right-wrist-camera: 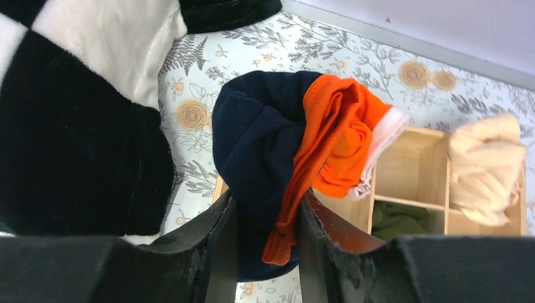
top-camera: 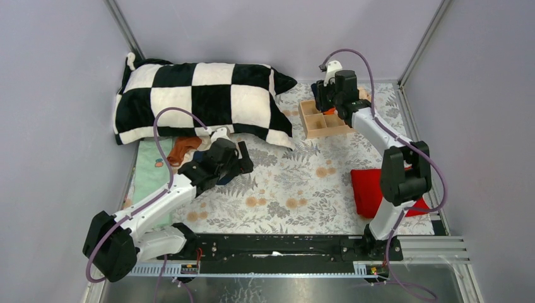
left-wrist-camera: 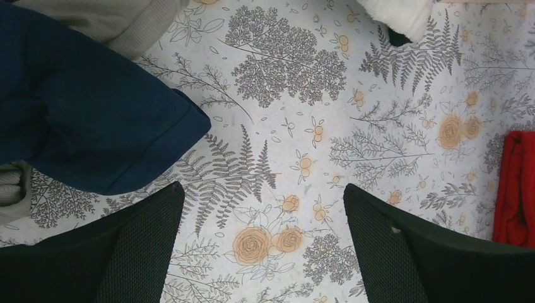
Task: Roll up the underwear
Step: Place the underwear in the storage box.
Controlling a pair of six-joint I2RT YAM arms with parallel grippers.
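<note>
In the right wrist view, my right gripper is shut on a rolled navy underwear with orange trim, held over the left edge of a wooden divided box. A beige underwear lies in the box's far right compartment. From above, the right gripper hangs at the back over that box. My left gripper stands wide open above the floral cloth with nothing between its fingers. Another navy underwear lies just left of it. A rust-brown underwear sits by the pillow.
The black-and-white checked pillow fills the back left. A red cloth lies at the right beside the right arm's base. A pale ribbed cloth lies beyond the navy piece. Something green sits in a near compartment.
</note>
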